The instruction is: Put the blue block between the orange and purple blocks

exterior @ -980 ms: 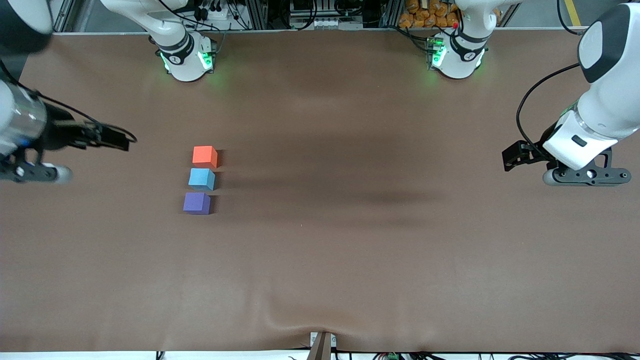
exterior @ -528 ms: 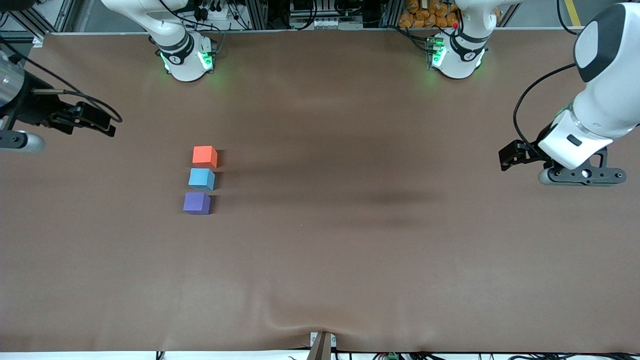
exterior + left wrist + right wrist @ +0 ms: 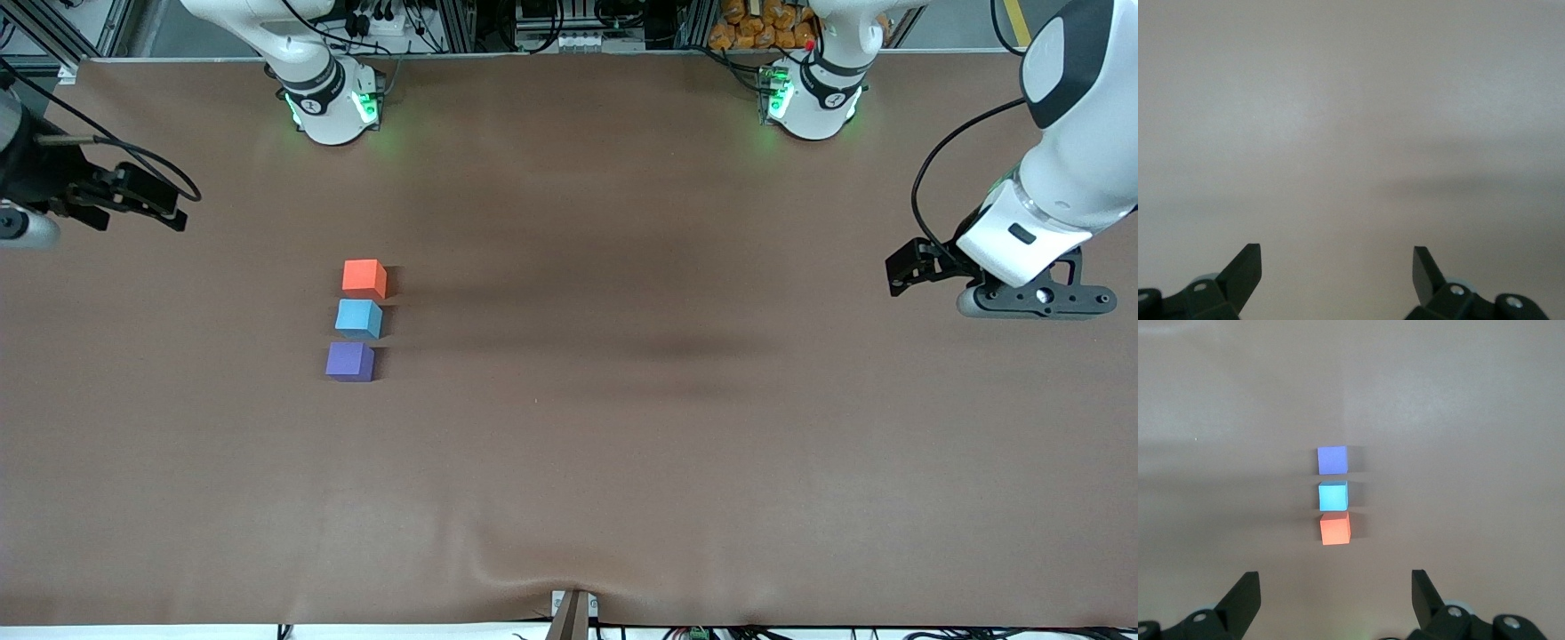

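Right gripper [image 3: 133, 209]: raised over the table [image 3: 622, 462] at the right arm's end, well apart from the blocks; wrist tipped so its camera looks down on all three; fingers [image 3: 1245, 593] spread wide, nothing between them.

Left gripper [image 3: 911, 271]: raised over bare table at the left arm's end, well apart from the blocks; this arm waits; fingers [image 3: 1248, 267] spread wide, holding nothing.

Blue block [image 3: 358, 318]: on the table toward the right arm's end, the middle one of a short row of three; a cube, so no long axis; flat on one face, turned slightly out of square with its neighbours in the front view. Seen also from the right wrist [image 3: 1333, 495].

Orange block [image 3: 364, 276]: farther from the front camera than the blue block, just beside it; a narrow gap shows between the two. Flat on the table, edges roughly in line with the row. Right wrist view [image 3: 1335, 528].

Purple block [image 3: 349, 361]: nearer to the front camera than the blue block, just beside it, a thin gap between. Flat on the table. Right wrist view [image 3: 1332, 460].

Row: runs from the orange block, through the blue, to the purple, straight toward the front camera; each cube casts a small shadow on the side toward the left arm's end.
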